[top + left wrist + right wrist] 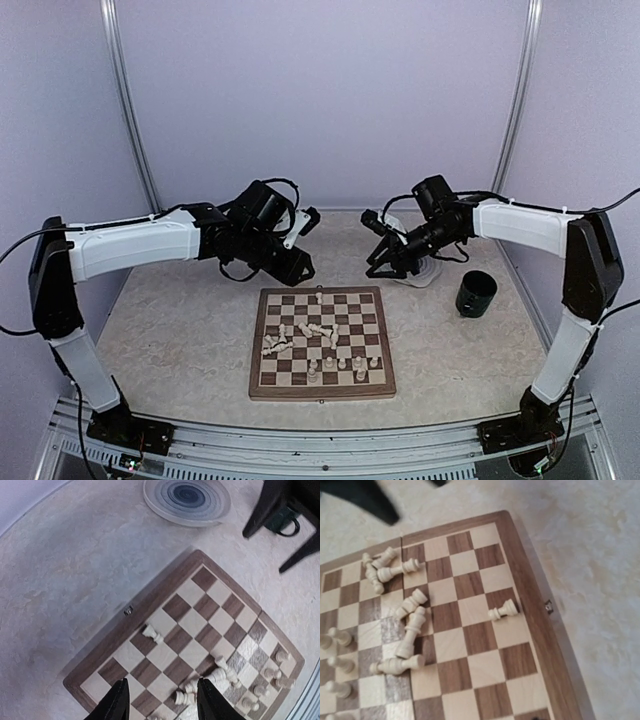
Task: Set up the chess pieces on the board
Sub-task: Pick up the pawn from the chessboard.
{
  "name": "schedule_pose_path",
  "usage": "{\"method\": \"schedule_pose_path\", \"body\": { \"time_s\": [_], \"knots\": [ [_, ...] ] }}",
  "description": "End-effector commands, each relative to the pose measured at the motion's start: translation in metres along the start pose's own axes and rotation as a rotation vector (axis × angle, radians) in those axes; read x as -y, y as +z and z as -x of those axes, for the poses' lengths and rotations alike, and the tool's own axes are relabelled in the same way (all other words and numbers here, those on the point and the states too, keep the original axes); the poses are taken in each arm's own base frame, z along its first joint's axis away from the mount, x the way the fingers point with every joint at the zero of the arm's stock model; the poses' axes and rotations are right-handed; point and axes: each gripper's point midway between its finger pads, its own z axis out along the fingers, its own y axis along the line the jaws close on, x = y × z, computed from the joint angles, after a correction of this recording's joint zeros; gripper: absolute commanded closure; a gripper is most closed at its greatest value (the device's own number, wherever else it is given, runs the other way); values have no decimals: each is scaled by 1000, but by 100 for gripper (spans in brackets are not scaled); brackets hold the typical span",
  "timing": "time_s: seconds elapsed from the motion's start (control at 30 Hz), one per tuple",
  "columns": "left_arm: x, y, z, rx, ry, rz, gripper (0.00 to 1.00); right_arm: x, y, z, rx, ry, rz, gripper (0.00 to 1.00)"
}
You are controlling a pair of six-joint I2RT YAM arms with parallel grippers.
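Observation:
The board [322, 385] lies flat in the middle of the table and also shows in the left wrist view [187, 567] and the right wrist view [540, 630]. Several pale chess pieces [305, 335] lie toppled in a heap at its middle [410, 625]. One fallen piece [319, 297] lies alone by the far edge [152, 633] [502, 611]. A few pawns [340, 365] stand in the near rows. My left gripper [305, 242] hangs open and empty above the board's far left part [162, 702]. My right gripper [375, 243] is open and empty above the far right corner [264, 551].
A round grey-ringed plate [155, 502] lies behind the board, partly under the right arm [418, 280]. A dark green cup [476, 293] stands to the right of the board. Curtain walls close in the table at the back and sides.

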Motion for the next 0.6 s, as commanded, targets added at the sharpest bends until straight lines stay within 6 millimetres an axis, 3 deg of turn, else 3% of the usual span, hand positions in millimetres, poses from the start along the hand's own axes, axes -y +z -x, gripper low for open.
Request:
{"method": "schedule_pose_path", "body": {
  "time_s": [0.0, 0.23, 0.37, 0.57],
  "knots": [
    [-34, 31, 17, 32, -170, 126, 54, 7, 24, -3, -76, -40, -14, 56],
    [-53, 55, -2, -1, -323, 124, 54, 33, 62, -9, -154, -80, -27, 60],
    [-40, 59, 3, 18, -415, 54, 57, 41, 65, -10, -159, -65, -56, 61],
    [-27, 76, -14, -57, -458, 120, 61, 43, 60, -17, -185, -54, -104, 62]
  ]
}}
